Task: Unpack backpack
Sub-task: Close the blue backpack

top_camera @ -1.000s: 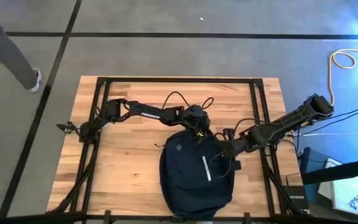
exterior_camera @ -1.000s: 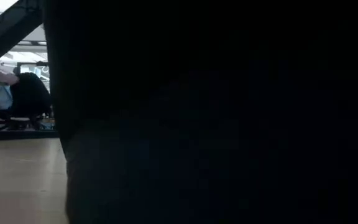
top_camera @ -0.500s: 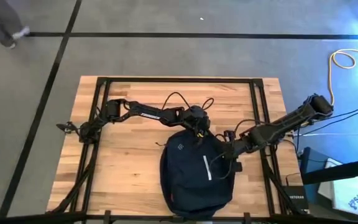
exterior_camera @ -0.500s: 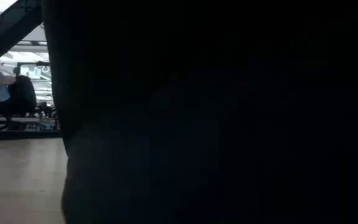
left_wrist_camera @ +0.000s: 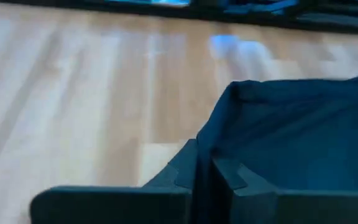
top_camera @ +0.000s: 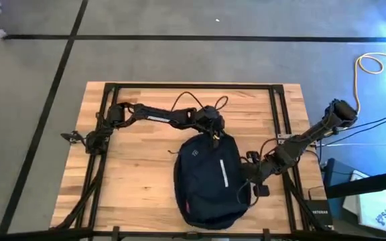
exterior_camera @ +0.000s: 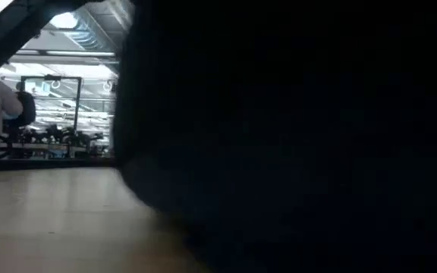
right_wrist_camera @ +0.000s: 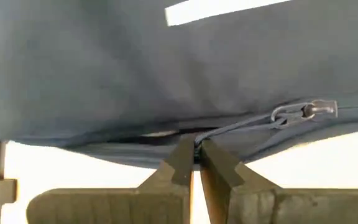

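On the pale butcher-block wooden table (top_camera: 139, 167) with its black metal frame, my left arm reaches in from the left edge, bent across the far half of the boards, and my left gripper (top_camera: 214, 133) sits at the far, top end of the large dark navy soft fabric backpack (top_camera: 210, 184). From my left wrist I see my two dark fingers (left_wrist_camera: 185, 180) pressed together with a fold of that navy cloth (left_wrist_camera: 291, 143) pinched between them, so this jaw is narrow and holding the bag's upper edge just above the wood. The backpack lies flat near the middle of the table, toward the near edge, front face up, showing a small white diamond logo (top_camera: 194, 158) and a vertical white stripe (top_camera: 223, 174); a thin red edge (top_camera: 187, 209) peeks out at its lower left side. In the table-level view its dark bulk (exterior_camera: 294, 136) fills most of the picture. Further right, my right arm comes in from the right side of the frame, and my right gripper (top_camera: 251, 185) meets the bag's right flank. My right wrist shows those fingers (right_wrist_camera: 179, 165) closed tight on a thin grey zipper cord (right_wrist_camera: 241, 126) that runs to a small metal pull (right_wrist_camera: 312, 111) along the zipper seam.
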Robot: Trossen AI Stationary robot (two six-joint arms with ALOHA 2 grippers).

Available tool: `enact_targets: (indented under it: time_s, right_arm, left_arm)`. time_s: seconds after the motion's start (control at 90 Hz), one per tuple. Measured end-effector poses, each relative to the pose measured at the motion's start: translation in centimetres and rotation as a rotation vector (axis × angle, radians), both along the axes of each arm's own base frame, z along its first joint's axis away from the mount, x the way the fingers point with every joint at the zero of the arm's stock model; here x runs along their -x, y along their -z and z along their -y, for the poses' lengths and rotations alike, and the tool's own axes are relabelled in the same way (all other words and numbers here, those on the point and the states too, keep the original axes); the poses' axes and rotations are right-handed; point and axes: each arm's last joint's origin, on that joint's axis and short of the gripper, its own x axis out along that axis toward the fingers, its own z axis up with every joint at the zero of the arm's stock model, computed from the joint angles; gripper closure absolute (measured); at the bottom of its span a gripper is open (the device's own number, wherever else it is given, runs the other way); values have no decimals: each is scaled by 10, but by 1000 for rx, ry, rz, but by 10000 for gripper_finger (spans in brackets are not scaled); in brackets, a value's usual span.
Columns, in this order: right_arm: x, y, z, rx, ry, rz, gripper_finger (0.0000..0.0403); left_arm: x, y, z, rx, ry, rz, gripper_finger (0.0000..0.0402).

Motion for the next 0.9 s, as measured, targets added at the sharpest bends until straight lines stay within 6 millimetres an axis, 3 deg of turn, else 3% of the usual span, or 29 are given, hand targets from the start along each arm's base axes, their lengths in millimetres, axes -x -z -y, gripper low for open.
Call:
enact_targets:
  time_s: [0.178,0.433,0.756,0.9]
  right_arm:
    - [-2,-21,-12,10,-14,87,403]
    - [-5,-57,-20,52,-42,188,403]
    - [-10,-56,-22,89,-37,212,403]
    - [-16,-49,-27,91,-44,202,403]
  left_arm:
    - [22,-20,-26,-80,-161,-117,402]
    - [52,-13,-69,-87,-316,-322,401]
    - [73,-14,-113,46,-475,-315,401]
    - [74,-14,-115,102,-453,-301,401]
